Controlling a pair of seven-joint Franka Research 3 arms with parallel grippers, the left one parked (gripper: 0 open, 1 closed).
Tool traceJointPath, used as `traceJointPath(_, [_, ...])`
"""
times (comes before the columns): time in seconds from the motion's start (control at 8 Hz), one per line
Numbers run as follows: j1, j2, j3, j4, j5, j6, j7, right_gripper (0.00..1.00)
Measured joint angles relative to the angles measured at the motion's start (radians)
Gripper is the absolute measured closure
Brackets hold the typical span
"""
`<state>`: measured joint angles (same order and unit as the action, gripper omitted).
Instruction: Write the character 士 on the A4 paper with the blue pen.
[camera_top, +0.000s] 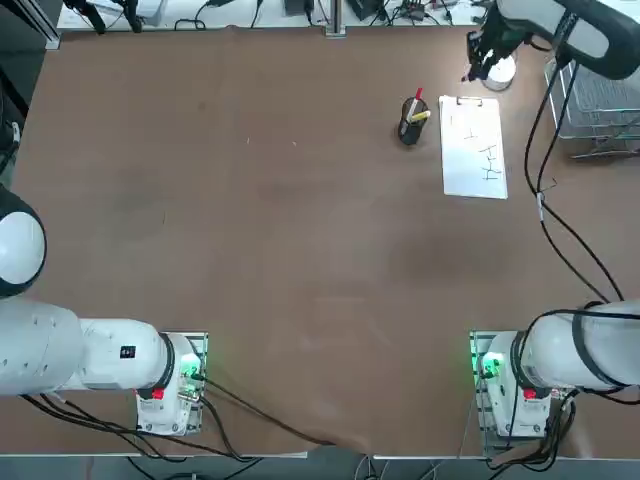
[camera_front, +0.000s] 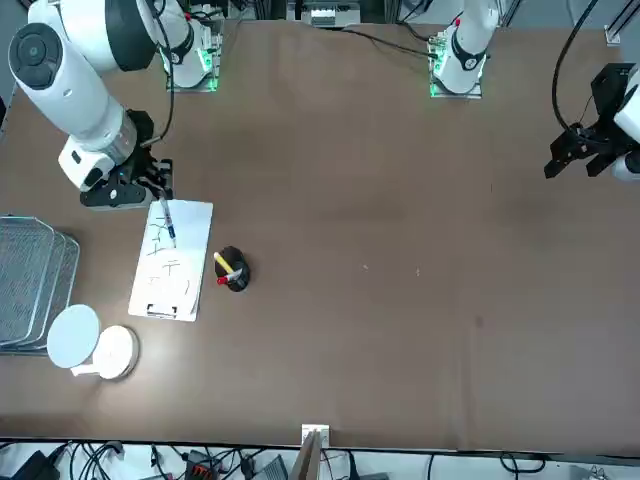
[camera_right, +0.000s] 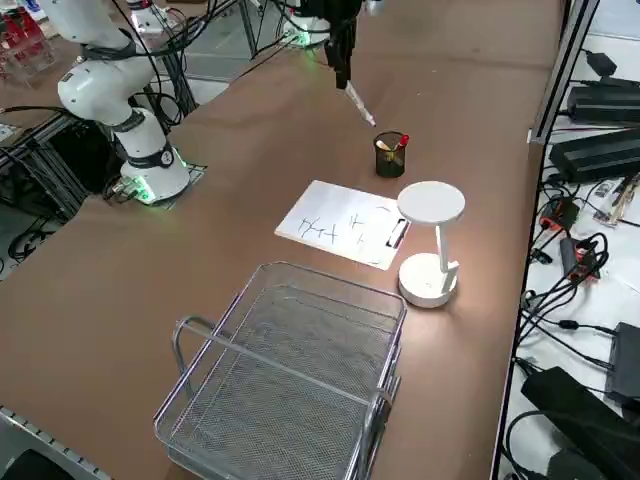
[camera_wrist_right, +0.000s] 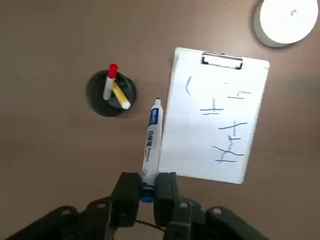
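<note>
— What lay in front of you, biggest first?

— The brown table (camera_top: 250, 220) took up nearly everything. At my own right side sat a wire basket (camera_right: 290, 380), and just beside it a white lamp (camera_right: 430, 245) on a round base. Next came the A4 paper (camera_top: 474, 147), flat on the table near the far edge, its small clip (camera_wrist_right: 222, 60) on the short edge that faced the lamp, thin handwritten marks scattered over the sheet. Just beside the sheet, apart from it, stood a small black pen cup (camera_top: 411, 127) that held a red-tipped pen (camera_wrist_right: 110, 80) and a yellow pen (camera_wrist_right: 120, 96).

— And your claw?

— My right gripper (camera_wrist_right: 146, 192) hung in the air above the table, beside the sheet. Its two fingers (camera_wrist_right: 127, 190) were pinched on the back end of the blue pen (camera_wrist_right: 151, 135).

— Where did the pen point?

— Down and away from my fingers, tip lifted off the table. In my wrist camera the tip showed between the cup and the sheet's long edge, touching neither.
</note>
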<state>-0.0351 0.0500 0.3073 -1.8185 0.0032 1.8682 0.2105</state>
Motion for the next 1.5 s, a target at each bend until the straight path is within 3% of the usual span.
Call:
traceJointPath(0.88, [0.211,0.232,-0.214,0.245,0.210,-0.076,0.133,0.81])
traceJointPath(1.12, [0.246,0.294,-0.234,0.268,0.237,-0.075,0.147,0.81])
traceJointPath(1.5, [0.273,0.355,-0.235,0.274,0.240,-0.059,0.170,0.81])
